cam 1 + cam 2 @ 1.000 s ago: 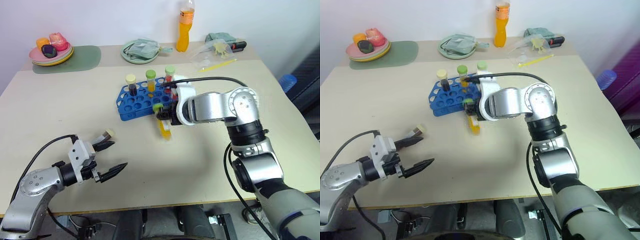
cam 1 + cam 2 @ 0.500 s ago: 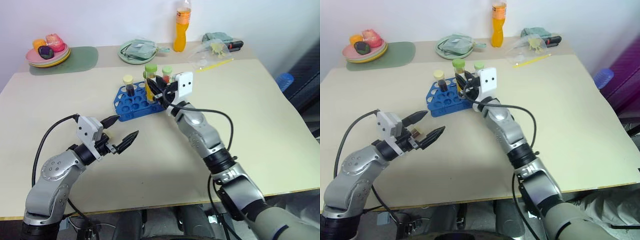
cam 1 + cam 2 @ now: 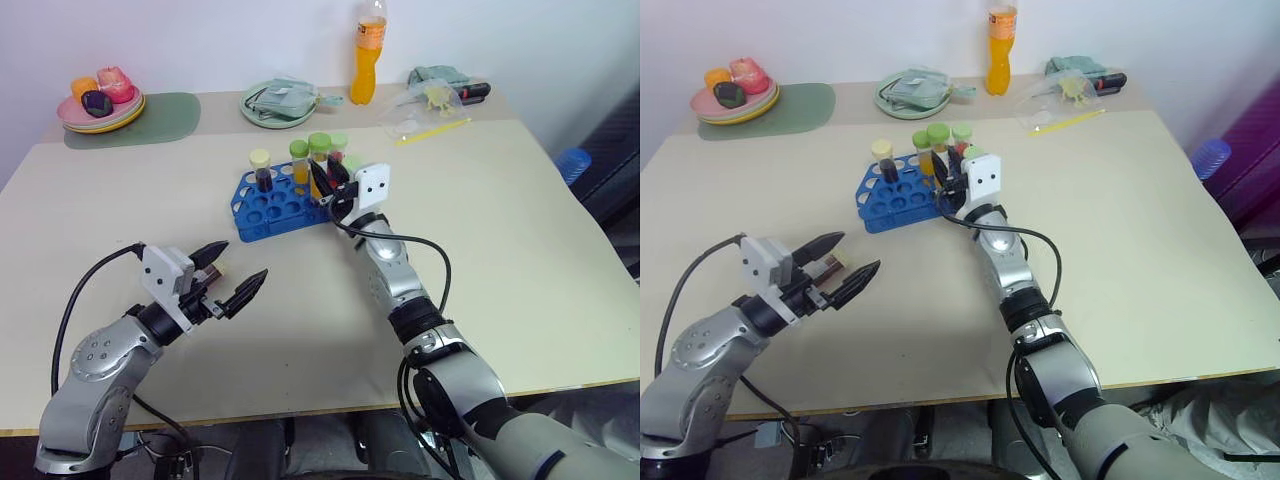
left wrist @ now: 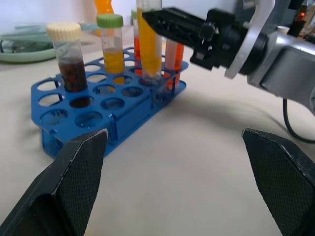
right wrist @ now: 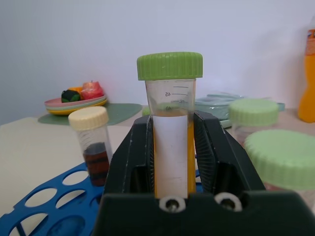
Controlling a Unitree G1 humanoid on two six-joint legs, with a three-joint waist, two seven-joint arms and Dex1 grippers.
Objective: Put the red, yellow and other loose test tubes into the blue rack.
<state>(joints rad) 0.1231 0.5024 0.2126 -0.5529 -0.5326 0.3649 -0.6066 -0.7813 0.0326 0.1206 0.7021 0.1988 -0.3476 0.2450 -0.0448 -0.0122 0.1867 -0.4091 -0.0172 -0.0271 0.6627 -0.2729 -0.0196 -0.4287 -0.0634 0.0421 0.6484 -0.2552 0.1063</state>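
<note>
The right tool (image 3: 327, 184) gripped a yellow tube (image 4: 147, 42), upright over the blue rack (image 3: 262, 205) – several tubes already stood in it. The left tool (image 3: 228, 281) gaped wide – empty, above the surface (image 3: 500, 230).

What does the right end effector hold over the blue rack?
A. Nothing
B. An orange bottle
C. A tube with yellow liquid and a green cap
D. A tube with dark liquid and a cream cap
C: the right end effector is shut on the yellow tube, upright above the rack.
</note>
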